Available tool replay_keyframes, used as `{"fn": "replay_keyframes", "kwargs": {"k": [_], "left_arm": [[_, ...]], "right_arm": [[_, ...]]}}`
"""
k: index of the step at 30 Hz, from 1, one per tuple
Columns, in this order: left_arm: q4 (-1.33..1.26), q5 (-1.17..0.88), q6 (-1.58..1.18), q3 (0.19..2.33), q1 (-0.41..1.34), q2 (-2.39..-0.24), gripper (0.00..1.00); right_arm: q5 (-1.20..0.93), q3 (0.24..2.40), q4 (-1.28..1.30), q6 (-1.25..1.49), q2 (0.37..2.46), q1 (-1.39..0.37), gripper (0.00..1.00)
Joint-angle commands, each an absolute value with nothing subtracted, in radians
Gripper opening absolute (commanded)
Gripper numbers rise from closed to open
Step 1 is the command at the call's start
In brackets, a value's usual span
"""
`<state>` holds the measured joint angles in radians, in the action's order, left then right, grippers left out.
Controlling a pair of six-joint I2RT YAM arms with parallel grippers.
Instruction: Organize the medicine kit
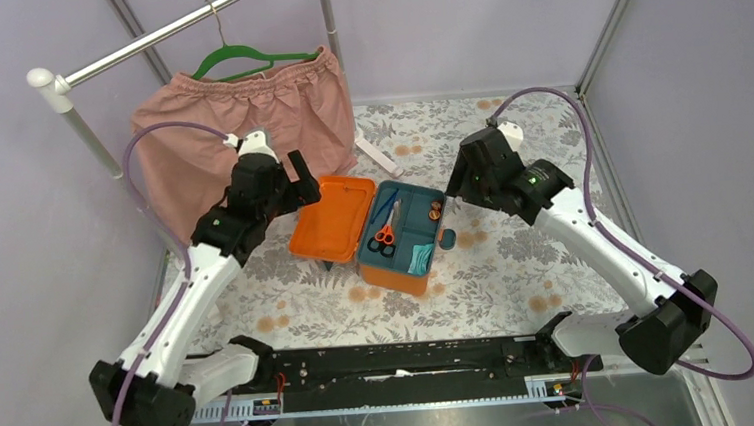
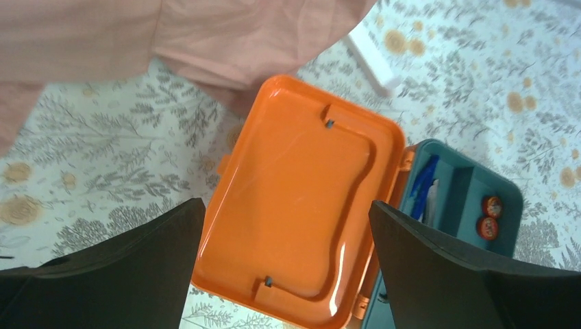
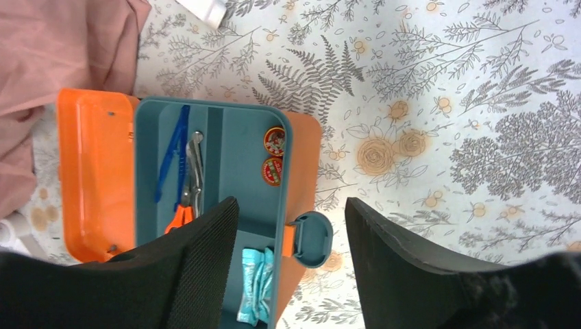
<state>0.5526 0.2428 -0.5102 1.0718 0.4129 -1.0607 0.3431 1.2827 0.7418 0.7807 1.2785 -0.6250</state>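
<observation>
Though open, medicine kit (image 1: 331, 219) beside shorts (image 1: 246, 122)

No text, number or brand can be read in any view. Red-and-white printed labels are seen on the two small round tins (image 3: 275, 140) lying in the teal insert tray (image 3: 236, 157), but the lettering on them is too small to be made out. No print can be made out on the light-blue packets (image 3: 255, 295) in the same tray.
</observation>
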Motion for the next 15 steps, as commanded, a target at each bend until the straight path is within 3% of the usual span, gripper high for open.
{"fn": "replay_keyframes", "kwargs": {"k": [1,6,15], "left_arm": [[0.491,-0.016,-0.546,1.022,0.295,-1.134,0.99],[0.454,-0.083,-0.541,0.988,0.233,-1.211,0.99],[0.443,-0.061,-0.526,1.003,0.193,-1.342,0.99]], "right_arm": [[0.238,1.255,0.648,0.637,1.279,-0.596,0.69],[0.262,1.273,0.665,0.574,1.329,-0.588,0.76],[0.159,1.204,0.6,0.542,1.359,-0.554,0.78]]}}
